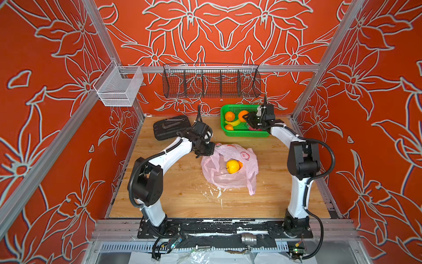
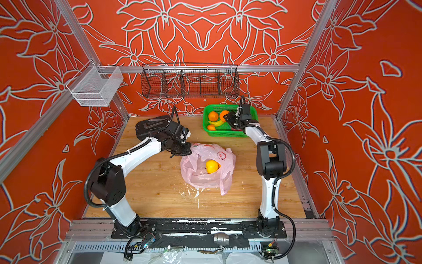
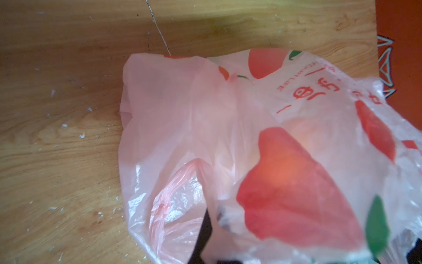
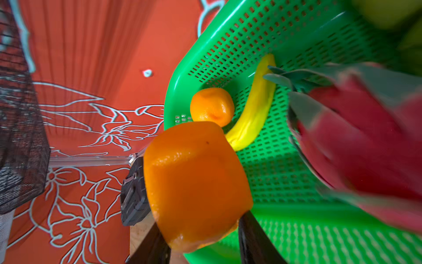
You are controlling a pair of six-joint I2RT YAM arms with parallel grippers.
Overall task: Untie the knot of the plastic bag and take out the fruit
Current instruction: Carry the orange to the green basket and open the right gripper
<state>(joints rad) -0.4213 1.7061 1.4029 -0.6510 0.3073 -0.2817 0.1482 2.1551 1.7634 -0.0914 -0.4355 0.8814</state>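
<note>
Left gripper point(image 1: 206, 149): closed flat, apparently pinching the bag point(image 1: 228, 176) by its rim film; in the wrist view plastic hides most of its fingers.
Bag: on the table point(image 1: 173, 194) straight ahead of the left gripper, with its mouth slack and facing up, well apart from the right gripper point(image 1: 247, 118).
Knot: none visible. A handle loop point(image 1: 251, 187) lies loose on the side away from the left gripper, so the untying looks done.
Fruit in bag: a yellow fruit point(image 1: 233, 166) lies just beyond the left tips, with something orange tucked against it.
Right gripper: jaws partway apart, clamped on an orange point(image 4: 196, 182) above the basket point(image 1: 245, 133).
Basket: below the right gripper, holding two more oranges, a banana point(image 1: 233, 122) and a dragon fruit point(image 4: 365, 141) beside the held orange.
Bag handling: thin, light, crinkly and slippery. It will probably lift with the fruit unless pinned, so hold the rim or a loop.
Fruit handling: round and smooth, so it may roll. The held orange's sides look pressed flat, so it is likely soft. Grip across the widest part.
Left arm: elbow raised, forearm reaching inward, wrist low.
Right arm: stretched forward, wrist tipped down.
</note>
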